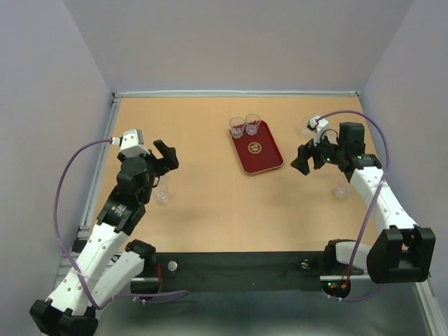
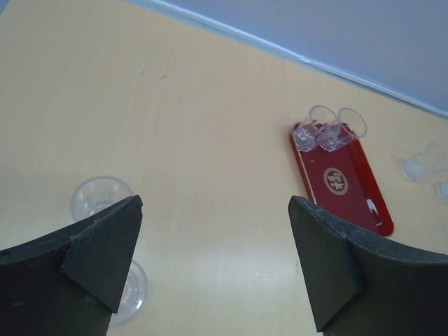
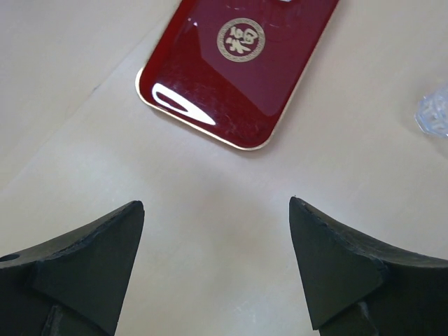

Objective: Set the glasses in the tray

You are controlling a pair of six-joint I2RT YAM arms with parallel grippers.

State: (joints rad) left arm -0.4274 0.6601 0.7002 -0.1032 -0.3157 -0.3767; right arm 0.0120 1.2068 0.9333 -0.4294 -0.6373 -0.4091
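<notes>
The left gripper hangs over the left part of the table, its jaws spread wide with nothing between them. In its wrist view a left-hand glass stands upright at lower left, just past the left finger. A second left-hand glass below it is partly hidden by that finger.

The right gripper is also spread wide and empty. It hangs above bare wood just right of the tray. In its wrist view the tray's near short end fills the upper middle of the frame, beyond the gap between the fingers.

In the top view the tray lies flat at upper centre. Its long axis runs from upper left to lower right, with the gold emblem at its middle. A pair of glasses stands upright side by side on its upper-left short end.

A right-hand glass stands on the wood beside the right forearm. An edge glass, blurred, is cut off by the right border of the right wrist view.
</notes>
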